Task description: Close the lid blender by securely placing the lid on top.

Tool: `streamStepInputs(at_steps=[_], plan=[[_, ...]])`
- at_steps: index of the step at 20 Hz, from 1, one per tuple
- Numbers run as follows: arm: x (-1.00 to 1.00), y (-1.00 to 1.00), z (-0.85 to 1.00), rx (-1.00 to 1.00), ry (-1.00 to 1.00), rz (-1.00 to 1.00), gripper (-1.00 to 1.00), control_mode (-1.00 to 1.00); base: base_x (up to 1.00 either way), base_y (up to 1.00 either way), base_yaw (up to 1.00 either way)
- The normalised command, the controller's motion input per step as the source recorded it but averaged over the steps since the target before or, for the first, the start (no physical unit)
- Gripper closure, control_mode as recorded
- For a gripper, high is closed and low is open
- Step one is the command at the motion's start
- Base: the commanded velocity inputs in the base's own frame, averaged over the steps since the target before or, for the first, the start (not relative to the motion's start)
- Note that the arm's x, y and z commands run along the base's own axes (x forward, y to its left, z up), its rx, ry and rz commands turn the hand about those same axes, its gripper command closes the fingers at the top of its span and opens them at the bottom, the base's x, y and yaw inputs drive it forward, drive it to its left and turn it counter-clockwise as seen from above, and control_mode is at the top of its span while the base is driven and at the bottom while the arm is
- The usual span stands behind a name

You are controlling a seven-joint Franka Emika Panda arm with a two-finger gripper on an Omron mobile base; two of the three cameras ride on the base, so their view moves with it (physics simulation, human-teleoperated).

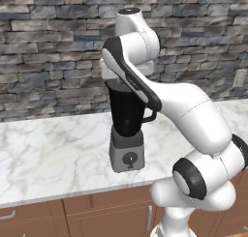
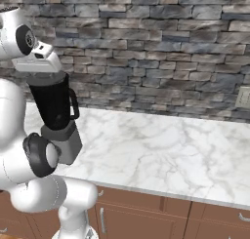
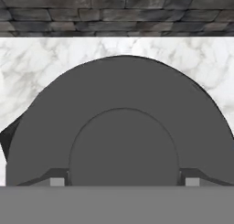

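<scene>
Lid (image 3: 123, 127) sits directly beneath the gripper (image 3: 123, 182), its raised centre between the fingertips (image 3: 57, 182), which clasp it. Blender (image 1: 127, 129) stands straight below the hand on the marble counter (image 1: 48, 154).

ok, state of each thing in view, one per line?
lid: right under the hand, over the jar; seating cannot be judged
blender: upright on the counter, dial facing front
gripper: fingers either side of the lid's raised centre, seemingly gripping it
cabinet doors: shut
</scene>
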Motion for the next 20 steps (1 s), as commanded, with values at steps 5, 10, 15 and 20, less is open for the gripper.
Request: streamStepInputs(at_steps=[5, 10, 15, 20], plan=[[0.02, 0.0, -0.36, 0.0, -0.04, 0.02, 1.0, -1.0, 0.0, 0.0, 0.0], [0.0, 0.0, -0.21, 0.0, 0.0, 0.0, -1.0, -1.0, 0.0, 0.0, 0.0], [0.0, 0.0, -0.02, 0.0, 0.0, 0.0, -1.0, -1.0, 0.0, 0.0, 0.0], [-0.04, 0.0, 0.15, 0.0, -0.02, 0.0, -1.0, -1.0, 0.0, 0.0, 0.0]])
